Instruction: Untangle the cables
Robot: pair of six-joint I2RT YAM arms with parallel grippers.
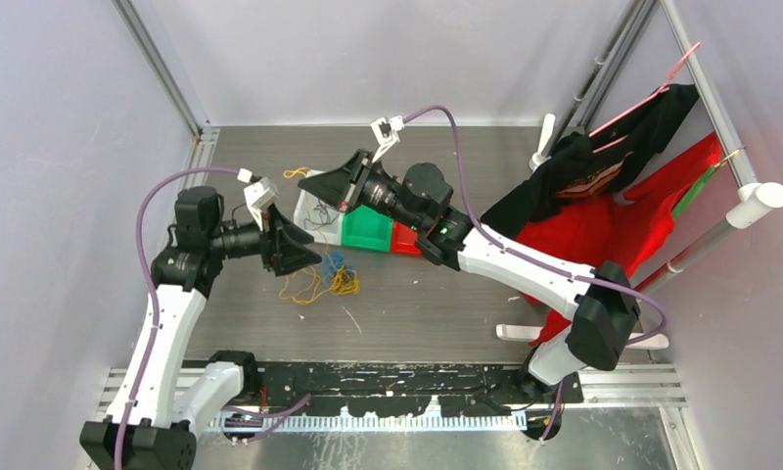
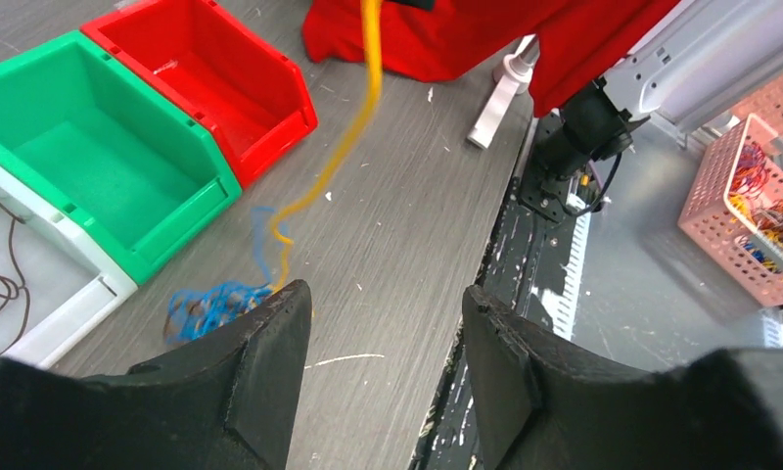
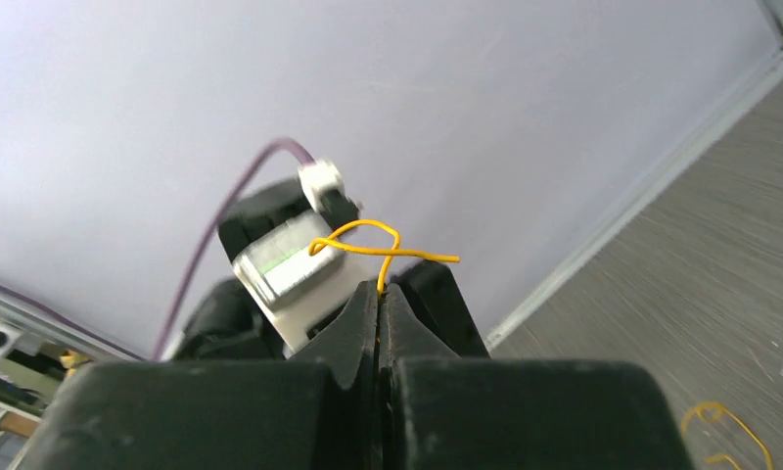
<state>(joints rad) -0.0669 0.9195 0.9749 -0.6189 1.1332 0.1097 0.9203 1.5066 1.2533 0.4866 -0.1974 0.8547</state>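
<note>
Right pincer [image 3: 380, 292]: pressed together on a thin yellow-orange cable [image 3: 368, 240]. A small stiff loop pokes out above my matte black tips.

Left pincer [image 2: 383, 318]: wedge-shaped fingers apart, nothing between them, above the brushed grey bench [image 2: 407, 196]. Just beside one finger lies a curly blue tangle [image 2: 207, 305]. A yellow-orange strand [image 2: 344, 147] climbs from it out of view.

Beyond: glossy plastic green bin [image 2: 84, 157], red bin [image 2: 207, 73], and a white tray [image 2: 74, 313] holding loops of dark brown wire [image 2: 16, 286].
</note>
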